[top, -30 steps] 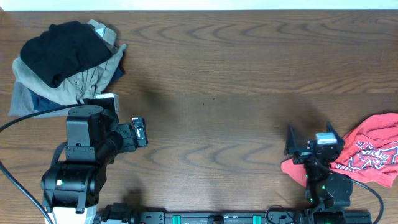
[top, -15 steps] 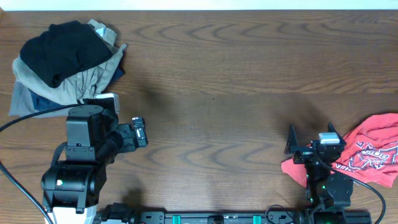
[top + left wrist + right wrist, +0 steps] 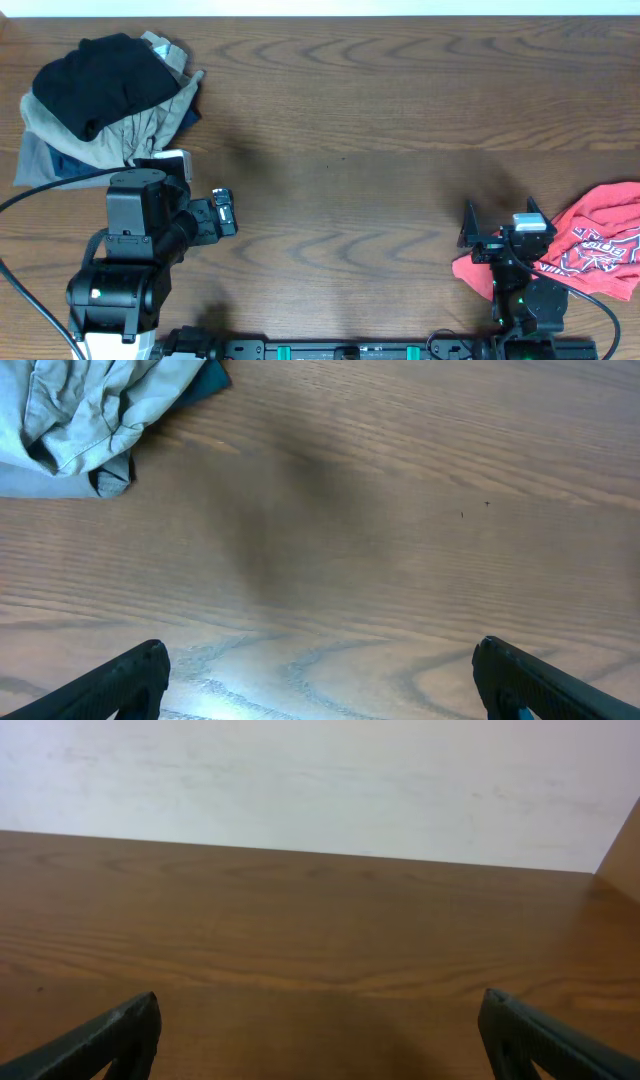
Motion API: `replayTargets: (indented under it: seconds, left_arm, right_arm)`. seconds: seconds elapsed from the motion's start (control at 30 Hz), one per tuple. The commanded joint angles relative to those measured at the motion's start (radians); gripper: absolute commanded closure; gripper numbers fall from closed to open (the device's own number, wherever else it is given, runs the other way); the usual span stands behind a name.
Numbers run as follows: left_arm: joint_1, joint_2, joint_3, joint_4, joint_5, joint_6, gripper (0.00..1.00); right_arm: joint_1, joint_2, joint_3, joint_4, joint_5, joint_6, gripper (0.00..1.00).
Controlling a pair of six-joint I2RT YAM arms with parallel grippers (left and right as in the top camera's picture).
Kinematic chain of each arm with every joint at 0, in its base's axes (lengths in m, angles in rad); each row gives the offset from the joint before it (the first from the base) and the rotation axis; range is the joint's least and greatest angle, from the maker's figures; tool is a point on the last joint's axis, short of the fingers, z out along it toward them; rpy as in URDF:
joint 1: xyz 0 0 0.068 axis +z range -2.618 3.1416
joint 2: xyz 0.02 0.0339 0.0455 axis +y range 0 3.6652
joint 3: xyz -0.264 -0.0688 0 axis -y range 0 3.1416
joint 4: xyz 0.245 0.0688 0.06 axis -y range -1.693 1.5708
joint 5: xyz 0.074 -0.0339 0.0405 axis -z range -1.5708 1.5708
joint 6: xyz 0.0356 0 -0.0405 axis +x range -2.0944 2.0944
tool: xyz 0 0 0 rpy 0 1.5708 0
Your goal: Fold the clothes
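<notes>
Red tee (image 3: 600, 240) lies just beside the right end effector (image 3: 500, 224).

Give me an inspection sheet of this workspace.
Surface: wooden table, brown grain.
Job's things: pile of clothes at far left, black garment on top, khaki garment under it; red printed tee crumpled at the right edge.
Clutter: nothing seen.
Grippers: left pincer open, empty; right pincer open, empty.
Cables: black cable by the left arm; second cable by the right arm.
Surroundings: white wall beyond the table.
</notes>
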Motion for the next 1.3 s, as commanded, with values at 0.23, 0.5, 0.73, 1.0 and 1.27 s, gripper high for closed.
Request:
replayTargets:
  seconds: [0.23, 0.5, 0.73, 1.0, 1.27]
  left_arm:
    - [0.008, -0.138, -0.113, 0.04, -0.111, 0.063, 0.02]
    - [0.011, -0.472, -0.51, 0.381, -0.111, 0.06, 0.03]
    - [0.011, -0.685, -0.766, 0.653, -0.111, 0.06, 0.02]
    - [0.011, -0.835, -0.965, 0.878, -0.111, 0.072, 0.02]
    - [0.011, -0.835, -0.984, 0.847, -0.114, 0.098, 0.02]
  right_arm:
    - [-0.006, -0.006, -0.005, 0.0, 0.014, 0.013, 0.01]
    - [-0.006, -0.007, -0.005, 0.0, 0.014, 0.013, 0.01]
    - [-0.006, -0.007, -0.005, 0.0, 0.014, 0.013, 0.01]
    - [-0.006, -0.006, -0.005, 0.0, 0.014, 0.013, 0.01]
    - [-0.006, -0.007, -0.005, 0.0, 0.014, 0.013, 0.01]
